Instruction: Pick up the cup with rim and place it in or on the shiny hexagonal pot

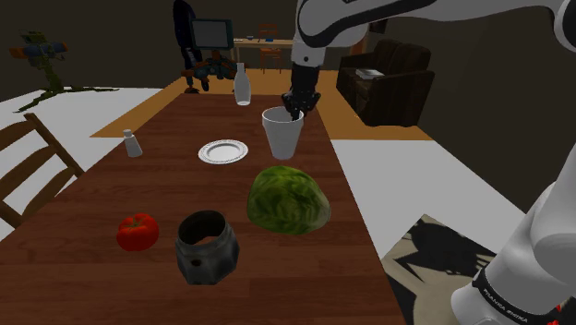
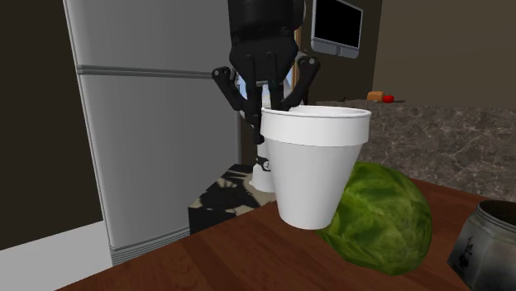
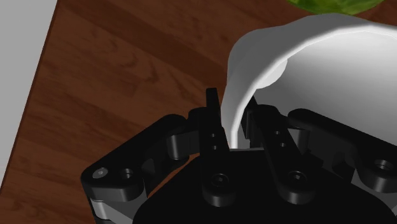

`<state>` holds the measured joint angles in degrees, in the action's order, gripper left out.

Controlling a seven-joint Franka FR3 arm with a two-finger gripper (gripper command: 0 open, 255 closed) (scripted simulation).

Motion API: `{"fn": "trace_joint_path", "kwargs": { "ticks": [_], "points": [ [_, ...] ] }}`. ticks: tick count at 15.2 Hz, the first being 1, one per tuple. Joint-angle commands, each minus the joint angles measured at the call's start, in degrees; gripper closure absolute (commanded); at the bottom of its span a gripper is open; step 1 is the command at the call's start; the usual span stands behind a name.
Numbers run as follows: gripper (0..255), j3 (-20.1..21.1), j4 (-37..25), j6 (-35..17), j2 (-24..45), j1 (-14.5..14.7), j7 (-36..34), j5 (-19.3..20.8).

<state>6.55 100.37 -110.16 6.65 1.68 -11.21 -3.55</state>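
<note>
White cup (image 1: 282,132): tapered, rimmed, upright, upper centre of shoulder view. Dark pot (image 1: 206,247): glossy, faceted, open-topped, lower centre.

Wooden table (image 1: 185,189) bears tomato (image 1: 138,231), pot (image 1: 207,246), cabbage (image 1: 288,199), plate (image 1: 223,151).

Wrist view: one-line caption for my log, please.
Gripper shut on the white cup, one finger inside its wall, one outside, over the wooden table.

Wrist view: white cup (image 3: 299,70) runs off the edge, same for the green cabbage (image 3: 331,5). Second exterior view: dark pot (image 2: 489,244) is cut by the right edge, and the cup hides part of the cabbage and the gripper (image 2: 273,97) fingertips. Shoulder view: small pale item (image 1: 132,143) near the plate (image 1: 222,151), possibly a shaker, too small to tell.
</note>
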Motion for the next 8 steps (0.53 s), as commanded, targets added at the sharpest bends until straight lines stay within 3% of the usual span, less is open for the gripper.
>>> {"fn": "trace_joint_path", "kwargs": {
  "ticks": [1, 8],
  "points": [
    [255, 0.0, -1.1, 1.4, -0.3, 0.0, 0.0, 0.0],
    [255, 0.0, -6.4, 6.7, -0.4, -0.1, -0.3, 0.1]
  ]
}}
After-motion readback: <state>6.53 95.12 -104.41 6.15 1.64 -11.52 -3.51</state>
